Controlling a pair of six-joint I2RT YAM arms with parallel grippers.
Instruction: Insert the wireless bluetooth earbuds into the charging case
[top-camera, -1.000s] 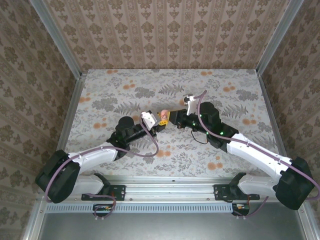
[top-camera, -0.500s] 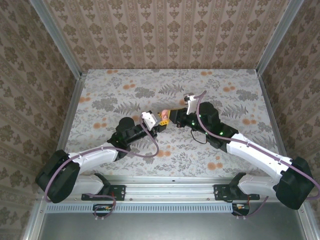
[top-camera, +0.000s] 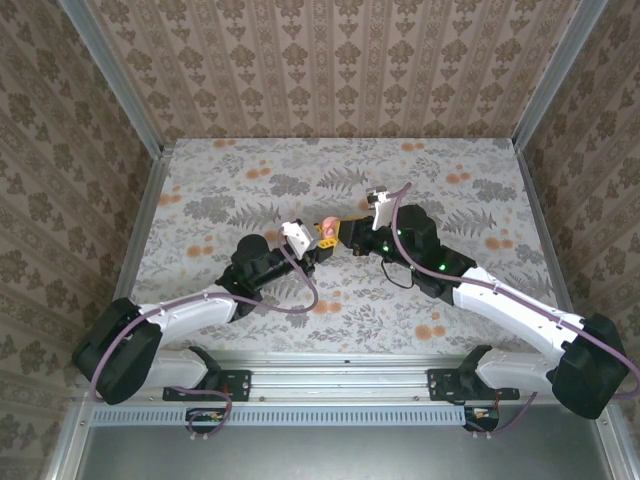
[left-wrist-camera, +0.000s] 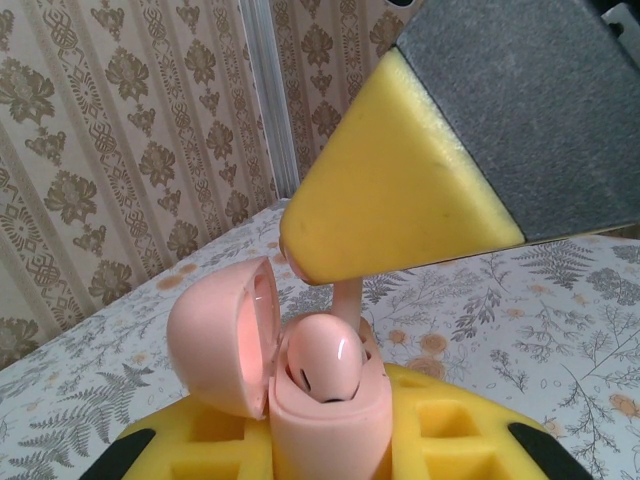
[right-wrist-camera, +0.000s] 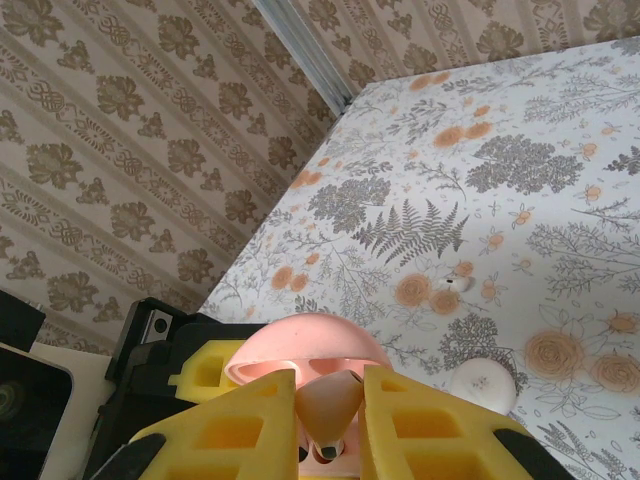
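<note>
Near the middle of the desk (top-camera: 250, 160), the left pincer (left-wrist-camera: 325, 455) is clenched on the pink charging case (left-wrist-camera: 325, 425). It holds the case upright, mouth facing up, with the lid (left-wrist-camera: 220, 335) hinged open to one side. The first earbud (left-wrist-camera: 322, 362) sits in its well. Directly above, the right pincer (right-wrist-camera: 328, 418) grasps the second earbud (right-wrist-camera: 330, 398), whose long axis is near vertical and whose stem points down at the case's mouth beside the seated one. The coming move looks like a short, straight descent by the right arm; any tilt could jam the stem.
</note>
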